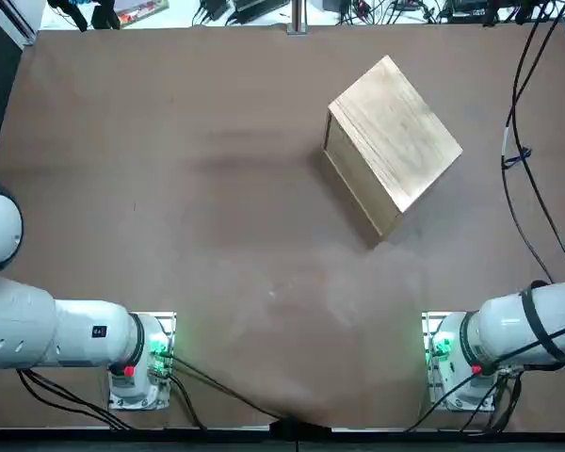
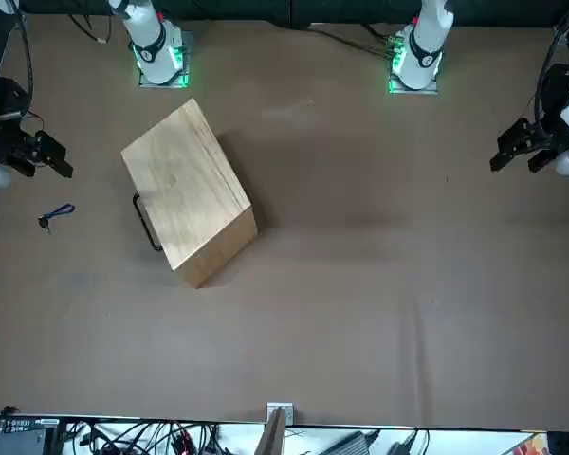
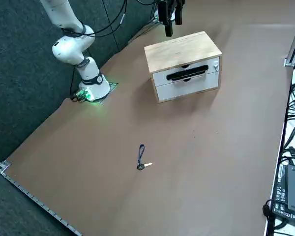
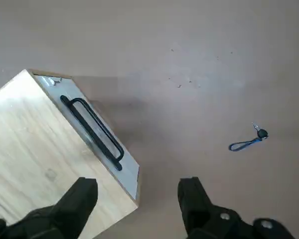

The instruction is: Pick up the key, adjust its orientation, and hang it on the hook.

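Observation:
The key lies flat on the brown table, a small key on a blue loop, also seen in the front view, the top view and the wrist view. A wooden box stands nearby, with a black handle on its front face. A small pale fitting at the front's upper corner may be the hook. My right gripper hangs open and empty high over the box's front edge, well away from the key; it also shows in the side and front views.
Black cables trail from the right arm over the table's right side. Electronics and cables line the far edge. The arms' bases stand at the near edge.

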